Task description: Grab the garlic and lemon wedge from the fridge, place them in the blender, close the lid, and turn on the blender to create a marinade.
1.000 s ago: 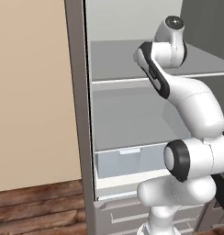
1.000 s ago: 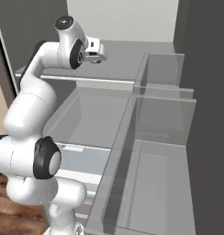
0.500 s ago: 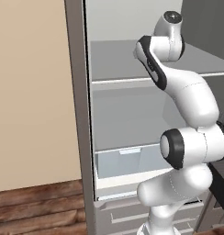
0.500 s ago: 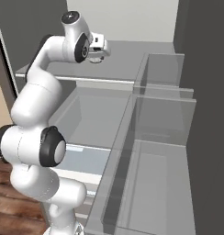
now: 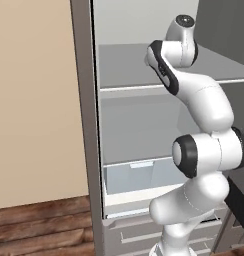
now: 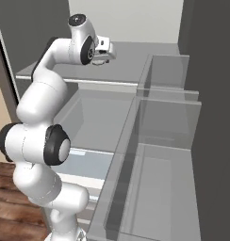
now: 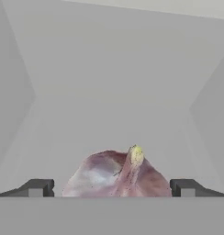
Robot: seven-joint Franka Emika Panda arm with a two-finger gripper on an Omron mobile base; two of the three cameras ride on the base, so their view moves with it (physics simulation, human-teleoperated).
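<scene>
**Hand has swung in over the garlic**

Left base view: our arm has straightened and reached deeper into the fridge (image 5: pixel 89 125), over the upper shelf (image 5: pixel 129 70).

Right base view: the hand (image 6: pixel 103 49) has moved a little to the right.

Hand view: the garlic (image 7: pixel 117 176) now sits between our fingers (image 7: pixel 36 187), which stand wide open, gripping nothing. We judge closing comes next.
</scene>
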